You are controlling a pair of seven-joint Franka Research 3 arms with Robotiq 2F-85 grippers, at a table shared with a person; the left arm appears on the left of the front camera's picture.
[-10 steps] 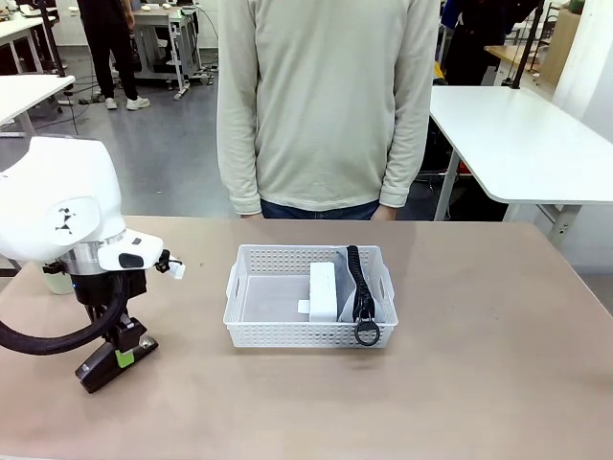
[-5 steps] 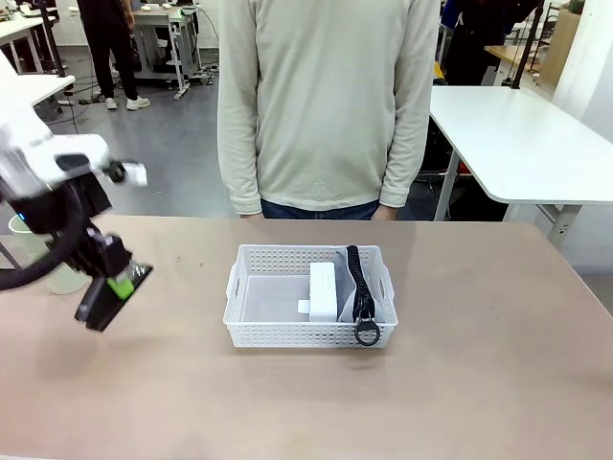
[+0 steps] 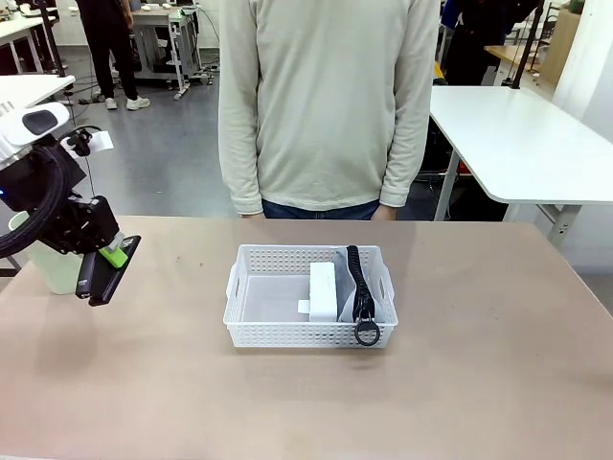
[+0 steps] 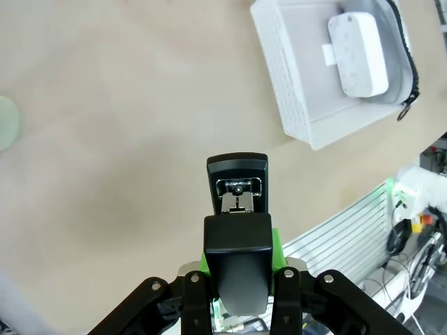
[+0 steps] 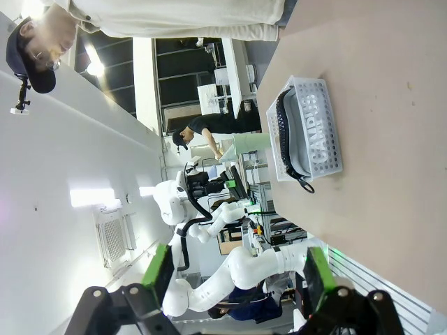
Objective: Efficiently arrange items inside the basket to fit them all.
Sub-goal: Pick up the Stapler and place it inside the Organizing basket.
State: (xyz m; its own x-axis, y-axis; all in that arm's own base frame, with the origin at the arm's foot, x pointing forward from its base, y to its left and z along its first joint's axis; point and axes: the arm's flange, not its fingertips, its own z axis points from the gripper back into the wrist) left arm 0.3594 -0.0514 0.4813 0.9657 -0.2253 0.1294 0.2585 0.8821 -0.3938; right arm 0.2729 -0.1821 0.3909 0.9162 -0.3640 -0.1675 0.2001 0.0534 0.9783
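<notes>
Left fingers (image 4: pixel 287 296) pinch black stapler (image 4: pixel 237 209); right fingers (image 5: pixel 318 276) spread, their view shows basket (image 5: pixel 311 139) lettering.

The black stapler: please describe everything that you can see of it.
The black stapler looks like glossy plastic, with a shiny metal part near one end. The left end effector is shut on its body, green pads at both sides. It hangs tilted above the table, left of the basket, and touches nothing else.

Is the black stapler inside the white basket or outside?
Outside: the left gripper holds the black stapler above the table, apart from the white perforated basket.
</notes>
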